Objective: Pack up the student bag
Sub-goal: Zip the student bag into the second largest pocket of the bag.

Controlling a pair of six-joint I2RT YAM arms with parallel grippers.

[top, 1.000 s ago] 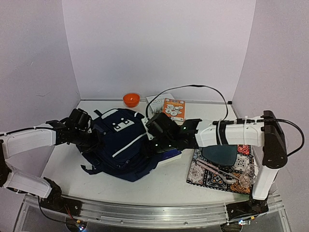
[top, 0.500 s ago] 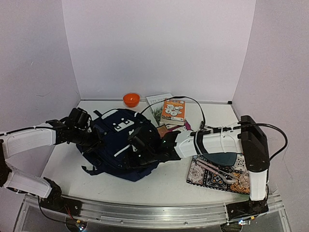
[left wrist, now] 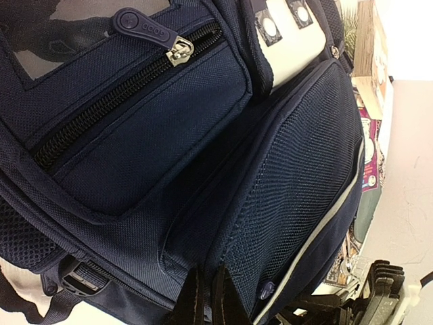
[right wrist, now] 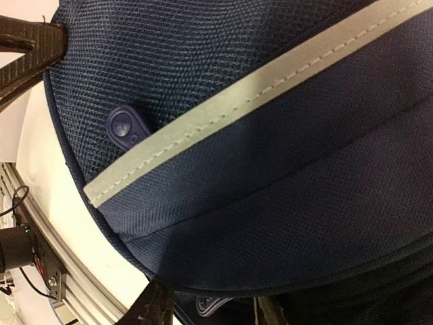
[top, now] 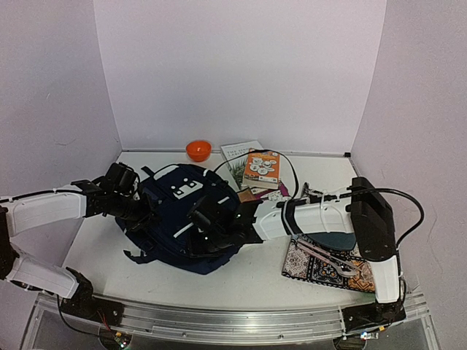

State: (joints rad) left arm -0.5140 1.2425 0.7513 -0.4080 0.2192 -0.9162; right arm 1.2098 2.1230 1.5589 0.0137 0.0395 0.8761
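Bag: the student bag (top: 171,205) lies flat, front pocket up, left of centre on the table (top: 248,284)
Axis: far to near, white-patch end far, near end leaning slightly right
Left gripper (top: 146,215): at the bag's left edge, fingers pinched on its fabric
Right gripper (top: 208,230): on the bag's right half, fingers apart, fabric between
Around: orange bowl (top: 198,150) and orange booklet (top: 262,167) far; patterned mat (top: 314,266) near right

right end effector (top: 210,223) swung left, from the student bag's right edge to over its right half
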